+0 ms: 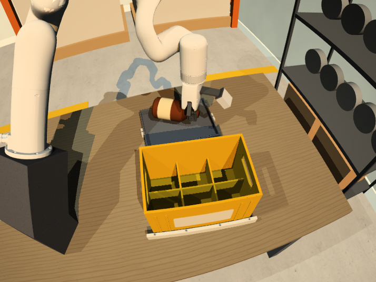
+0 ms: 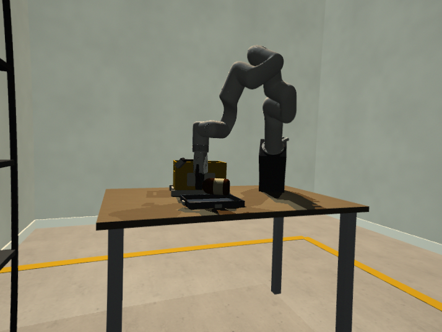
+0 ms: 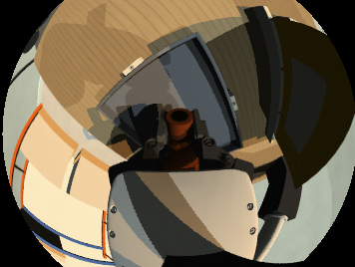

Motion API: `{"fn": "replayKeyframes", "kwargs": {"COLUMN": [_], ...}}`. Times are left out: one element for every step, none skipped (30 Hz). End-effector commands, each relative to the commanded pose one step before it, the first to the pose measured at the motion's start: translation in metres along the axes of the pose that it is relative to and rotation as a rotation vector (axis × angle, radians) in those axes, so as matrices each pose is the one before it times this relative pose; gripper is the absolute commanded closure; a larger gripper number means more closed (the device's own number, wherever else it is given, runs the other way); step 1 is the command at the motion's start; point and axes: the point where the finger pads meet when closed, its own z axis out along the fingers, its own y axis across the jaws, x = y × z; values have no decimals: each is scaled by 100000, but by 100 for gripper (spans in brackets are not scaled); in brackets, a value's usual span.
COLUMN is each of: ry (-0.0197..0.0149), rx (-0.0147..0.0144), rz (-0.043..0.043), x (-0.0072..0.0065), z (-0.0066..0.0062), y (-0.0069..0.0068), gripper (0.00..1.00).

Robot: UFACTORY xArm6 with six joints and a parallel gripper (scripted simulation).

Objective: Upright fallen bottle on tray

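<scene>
The brown bottle [image 1: 169, 109] with a cream label lies on its side, held a little above the dark grey tray [image 1: 179, 124]. My gripper [image 1: 191, 113] points straight down and is shut on the bottle's neck. In the side view the bottle [image 2: 216, 186] hangs horizontally just above the tray [image 2: 213, 200]. In the wrist view the bottle's open neck [image 3: 177, 128] sits between my fingers, with the tray [image 3: 169, 85] below it. The bottle's body is hidden in that view.
The yellow crate [image 1: 197, 179] with divider compartments stands on a pale base right in front of the tray. The arm's black pedestal [image 1: 33, 194] stands at the table's left. A dark shelf rack [image 1: 339, 79] holding dark discs stands beyond the table's right edge.
</scene>
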Motion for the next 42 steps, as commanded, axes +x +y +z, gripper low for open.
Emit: {"fn": "replayKeyframes", "kwargs": {"ry": [205, 0, 0, 0, 0, 0, 0, 0, 0, 0, 0, 1, -1, 0, 1, -1, 0, 0, 0, 0, 0, 0, 0, 0, 1, -1, 0, 1, -1, 0, 0, 0, 1, 0, 0, 0, 0, 1, -1, 0, 1, -1], "rx": [134, 0, 0, 1, 1, -2, 1, 1, -2, 1, 1, -2, 2, 0, -2, 3, -1, -1, 0, 0, 2, -2, 1, 1, -3, 2, 0, -2, 3, -1, 0, 2, -2, 1, 1, 0, 0, -3, 3, 0, -3, 3], "rz": [-50, 0, 0, 0, 0, 0, 0, 0, 0, 0, 0, 0, 0, 0, 0, 0, 0, 0, 0, 0, 0, 0, 0, 0, 0, 0, 0, 0, 0, 0, 0, 0, 0, 0, 0, 0, 0, 0, 0, 0, 0, 0], "x": [82, 0, 0, 0, 0, 0, 0, 0, -1, 0, 0, -1, 1, 0, -1, 1, 0, 0, 0, 0, 0, 0, 0, 0, -1, 1, 0, 0, 1, 0, 0, 0, 0, 0, 0, 0, 0, -1, 1, 0, -1, 1], "z": [-717, 0, 0, -162, -164, -166, -168, -170, -171, -173, -174, -175, -177, -178, -178, -180, -181, -181, 0, 0, -182, -182, -182, -183, -182, -183, -183, -182, -183, -182, -182, -182, -180, -181, -180, 0, 0, -178, -179, -177, -175, -175], "y": [-88, 0, 0, 0, 0, 1, 0, 0, 1, -1, 0, 1, -1, 0, 1, -1, 0, 0, 0, 0, -1, 1, 0, 0, 1, -1, 0, 1, -1, 0, 0, -1, 1, -1, 0, 0, 0, 1, -1, 0, 1, -1], "gripper": [100, 100, 100, 100, 100, 100, 100, 100, 100, 100, 100, 100, 100, 100, 100, 100, 100, 100, 100, 100, 100, 100, 100, 100, 100, 100, 100, 100, 100, 100, 100, 100, 100, 100, 100, 100, 100, 100, 100, 100, 100, 100]}}
